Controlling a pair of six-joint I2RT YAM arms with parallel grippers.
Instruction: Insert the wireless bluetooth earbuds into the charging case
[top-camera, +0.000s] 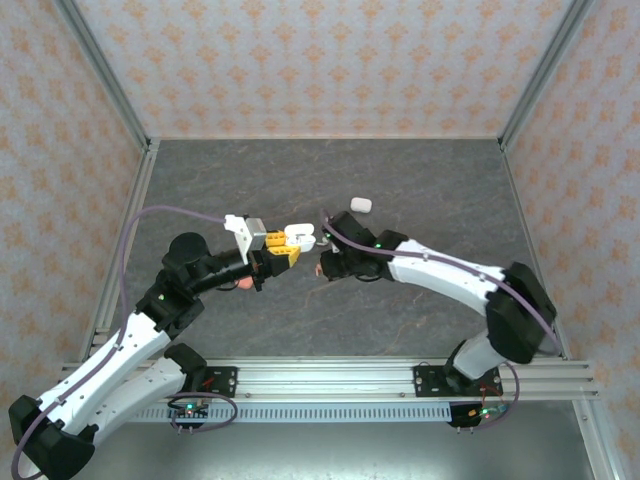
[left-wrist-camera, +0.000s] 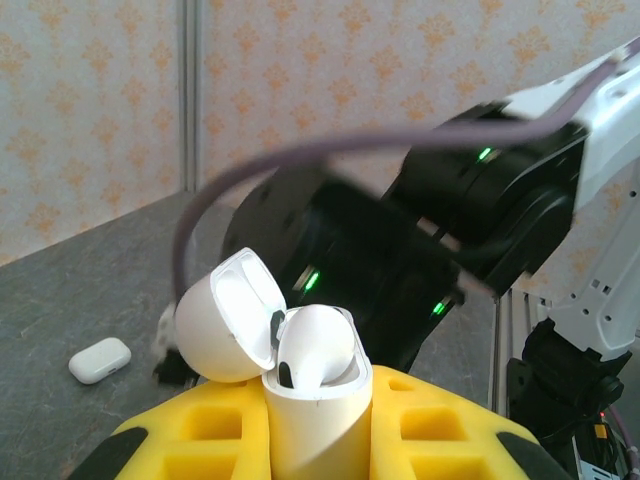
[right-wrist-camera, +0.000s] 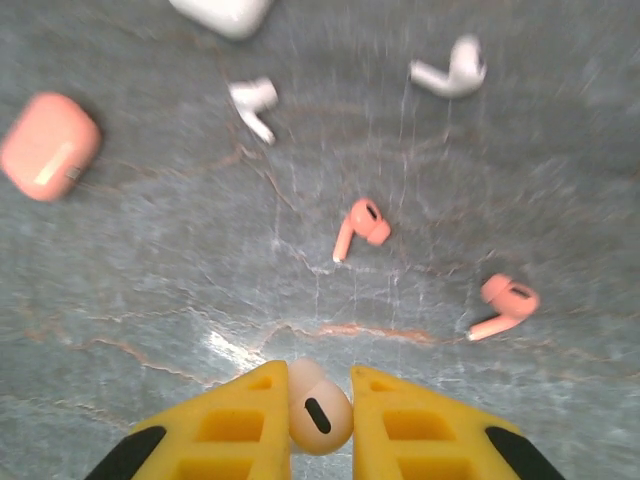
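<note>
Here, white case (left-wrist-camera: 318, 415) open, white earbud (right-wrist-camera: 318, 412) pinched

From the right wrist the tabletop (right-wrist-camera: 150, 280) was slightly softened by blur: white earbuds (right-wrist-camera: 253, 105) and coral earbuds (right-wrist-camera: 360, 226) showed outlines and some detail. A white case (right-wrist-camera: 222, 12) was cut by the top edge. The held earbud (right-wrist-camera: 318, 408) showed a rounded end, the rest hidden between yellow fingers (right-wrist-camera: 245, 425) (themselves cut by the bottom edge). From the left wrist, the open charging case (left-wrist-camera: 300, 370) ran off the bottom edge. Overhead, a pink shape (top-camera: 243, 284) — too small to name — lay partly under the left arm (top-camera: 150, 320).
</note>
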